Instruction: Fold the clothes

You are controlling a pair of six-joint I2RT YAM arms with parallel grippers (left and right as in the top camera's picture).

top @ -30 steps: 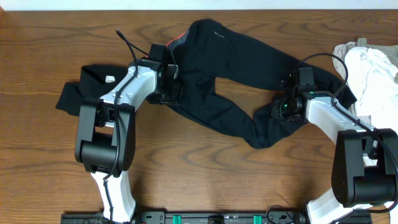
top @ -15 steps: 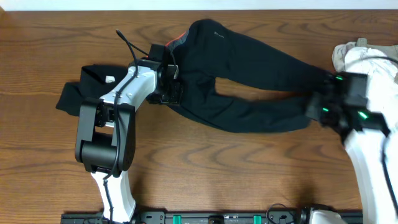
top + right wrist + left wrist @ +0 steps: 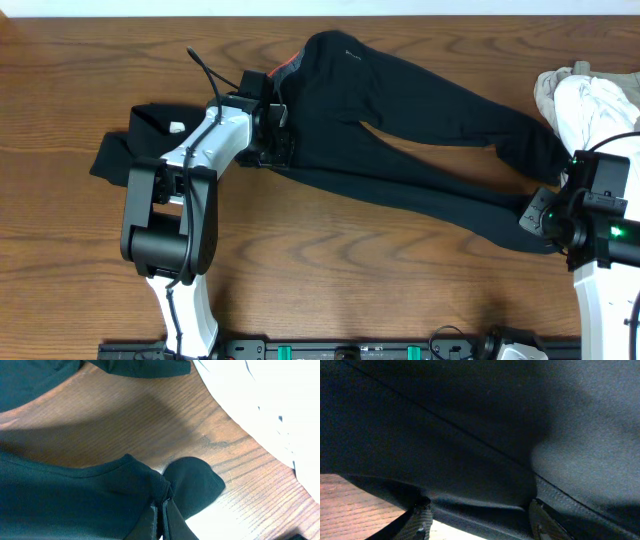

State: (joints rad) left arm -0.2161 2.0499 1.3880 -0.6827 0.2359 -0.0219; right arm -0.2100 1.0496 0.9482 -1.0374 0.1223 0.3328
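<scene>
Trousers (image 3: 420,92) spread across worktop (image 3: 330,290), waistband at 11 o'clock. Right hand (image 3: 162,510) pinched shut on leg hem at 4 o'clock. Left hand (image 3: 482,519) jaws apart, pressing near waistband. Draw leg straight, low, gently.

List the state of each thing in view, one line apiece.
trousers, unfolded, both legs laid out toward the right.
left fingers, apart, resting on the trousers near the waistband.
right fingers, shut on the hem of one trouser leg.
black shirt, bunched, unfolded.
white garments, heaped, unfolded.
</scene>
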